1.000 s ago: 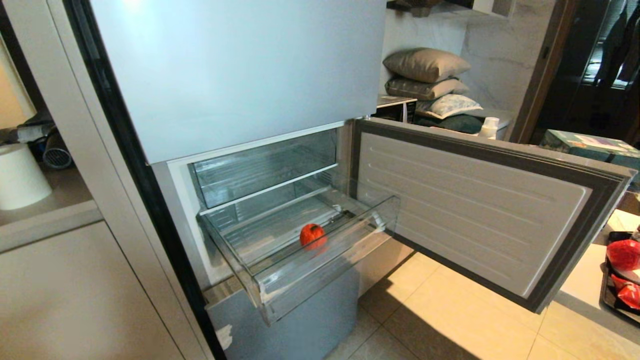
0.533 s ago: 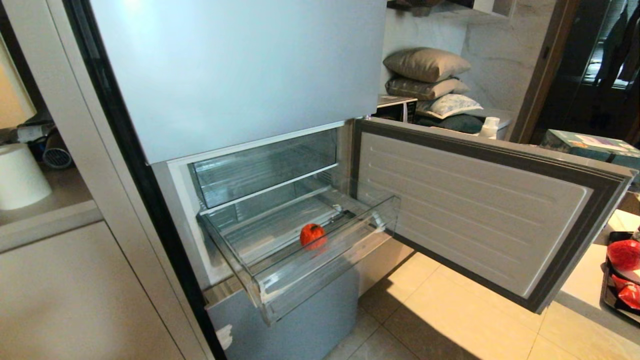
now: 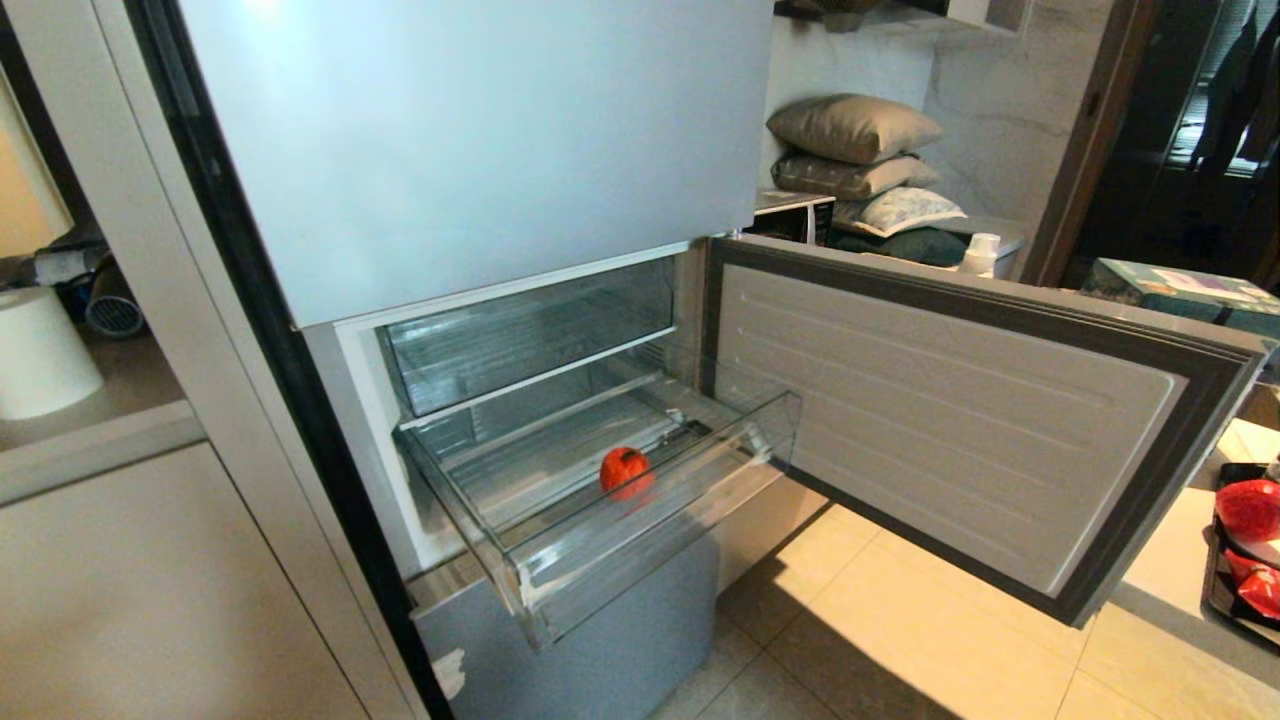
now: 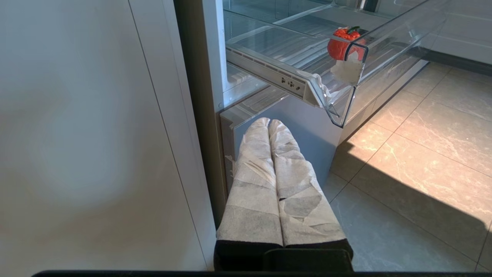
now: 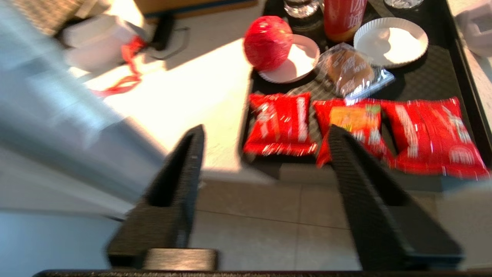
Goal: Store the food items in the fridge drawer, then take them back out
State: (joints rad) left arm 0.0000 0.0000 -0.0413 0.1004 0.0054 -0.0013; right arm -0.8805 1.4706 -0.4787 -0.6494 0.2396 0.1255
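The fridge drawer (image 3: 655,545) stands pulled out, and a round red tomato-like food item (image 3: 624,470) lies on its ribbed floor, also seen through the clear corner (image 4: 340,44). My left gripper (image 4: 269,122), wrapped in white tape, is shut and hangs low by the fridge's bottom front panel, below the drawer. My right gripper (image 5: 266,130) is open with nothing between its fingers, over the floor just short of a counter edge. Beyond it sit a glossy red ball-shaped item (image 5: 268,42) on a white dish and three red packets (image 5: 280,123). Neither arm shows in the head view.
The fridge door (image 3: 950,420) swings open to the right, between the drawer and the counter. A black tray (image 5: 426,79) also carries a wrapped bun (image 5: 349,71), a red can (image 5: 342,15) and a paper plate (image 5: 390,36). A pale cabinet panel (image 4: 77,134) flanks the fridge.
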